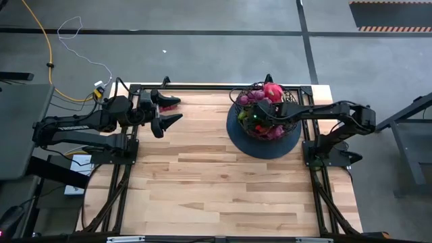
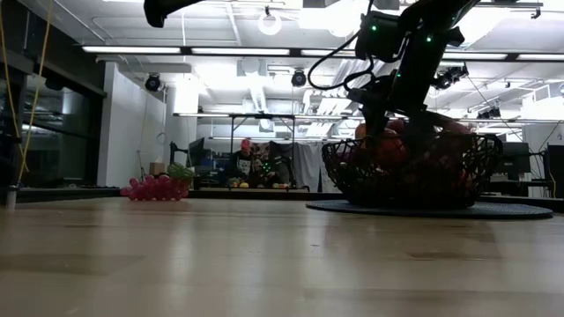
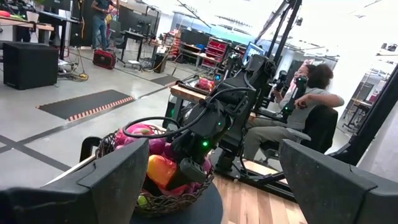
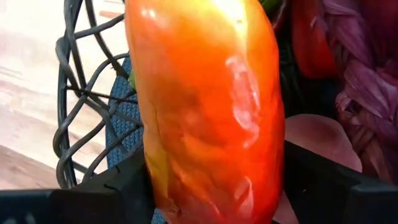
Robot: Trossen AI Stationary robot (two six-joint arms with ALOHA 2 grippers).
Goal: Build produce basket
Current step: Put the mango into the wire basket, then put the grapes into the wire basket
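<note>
The black wire basket (image 1: 237,101) stands on its dark round disc (image 1: 237,138) at the table's far right, filled with several pink, red and purple pieces (image 1: 272,90). My right gripper (image 1: 260,121) reaches down into it, opening around a long orange-red piece (image 4: 205,106). The basket also shows in the low view (image 2: 352,180) and in the left wrist view (image 3: 163,204). A pink grape bunch (image 2: 157,187) lies on the table at the far left (image 1: 173,102). My left gripper (image 1: 170,112) hovers open and empty high above it. My right gripper has the orange-red piece between its two opening fingers (image 4: 118,186), which lie across its long body near one end (image 4: 186,180). The fingers slant down from the table's right into the basket. The piece sits inside the wire wall (image 4: 81,124); I cannot tell whether it rests on the other pieces.
Bare wood tabletop (image 1: 216,182) spreads across the middle and near side. The dark frame rail (image 1: 202,86) runs along the far edge. A person (image 3: 311,93) sits beyond the table; another shows far off in the low view (image 2: 244,161).
</note>
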